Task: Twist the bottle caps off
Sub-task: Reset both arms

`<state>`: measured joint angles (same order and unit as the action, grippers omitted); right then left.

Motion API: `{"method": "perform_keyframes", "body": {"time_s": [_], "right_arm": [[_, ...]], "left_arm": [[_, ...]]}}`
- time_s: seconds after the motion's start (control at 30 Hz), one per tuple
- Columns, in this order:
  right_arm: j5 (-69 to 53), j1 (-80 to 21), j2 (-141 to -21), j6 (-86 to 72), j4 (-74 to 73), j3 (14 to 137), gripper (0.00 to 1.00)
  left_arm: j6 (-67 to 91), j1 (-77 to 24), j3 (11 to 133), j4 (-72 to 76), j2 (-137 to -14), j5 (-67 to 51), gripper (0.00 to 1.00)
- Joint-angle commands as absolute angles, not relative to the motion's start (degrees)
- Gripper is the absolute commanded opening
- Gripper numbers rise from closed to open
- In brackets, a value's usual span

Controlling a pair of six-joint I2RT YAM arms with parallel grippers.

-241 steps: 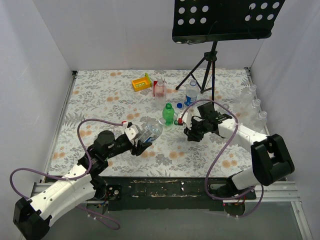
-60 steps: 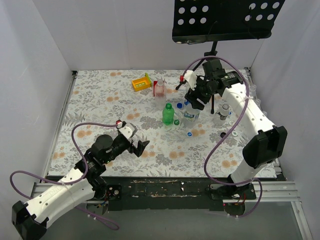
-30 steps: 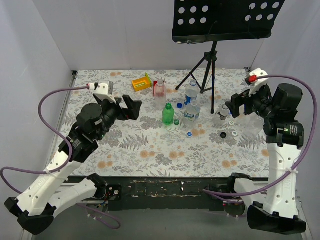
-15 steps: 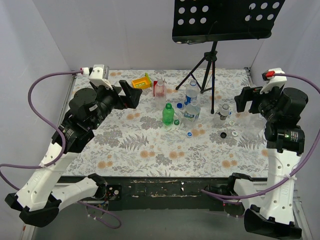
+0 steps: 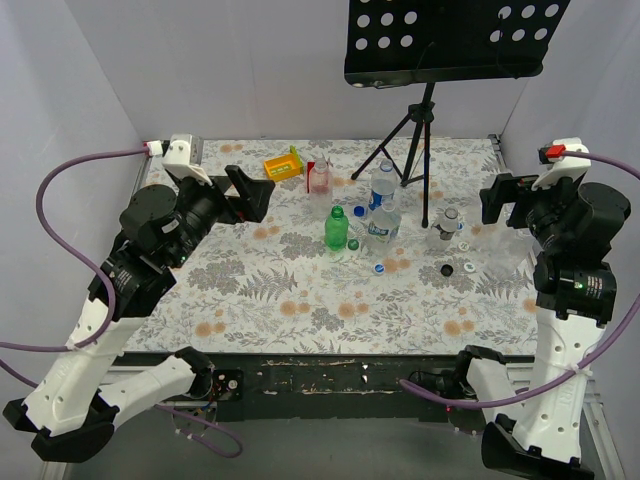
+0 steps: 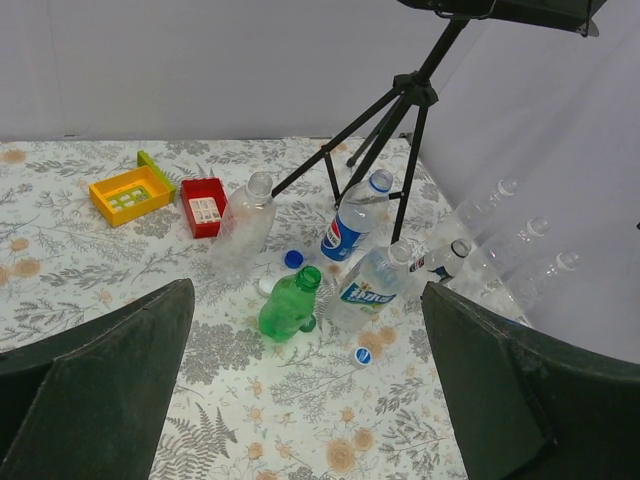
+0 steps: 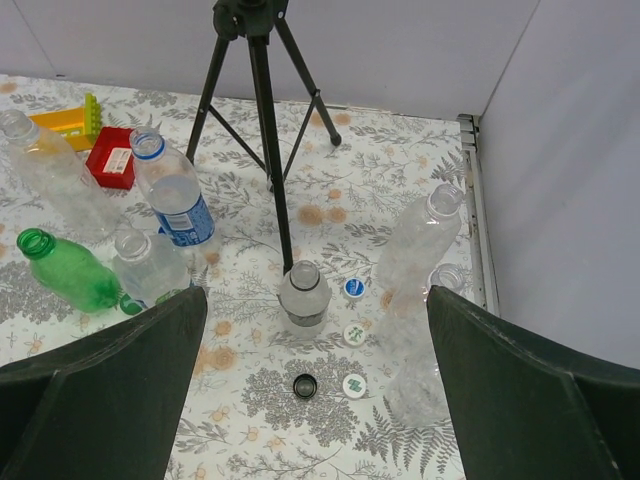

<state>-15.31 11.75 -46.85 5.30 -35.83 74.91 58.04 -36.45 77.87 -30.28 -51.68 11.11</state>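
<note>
Only readable brand: the Pepsi globe logo on the blue label of the Pepsi bottle, just left of the tripod foot in the left wrist view. The second bottle, in front of the tripod and nearer the camera, has a blue label with white script that is too small to read. The red box, well left of the tripod, carries a white sticker with illegible dark print. In the right wrist view, the white cap and second white cap right of the tripod foot each show a green mark, unreadable. No legible numbers or signs.
</note>
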Motion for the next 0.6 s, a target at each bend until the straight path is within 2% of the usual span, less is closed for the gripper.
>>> {"method": "perform_keyframes", "body": {"time_s": [0.0,0.57], "right_arm": [[-15.12,12.57,-46.67,4.66,-33.31,76.99,0.98],[-15.56,13.27,-47.02,4.04,-31.29,76.46,0.98]], "left_arm": [[57.13,-36.12,79.1,-32.08,-51.15,11.43,0.98],[56.43,-36.12,75.41,-29.88,-50.54,12.04,0.98]]}}
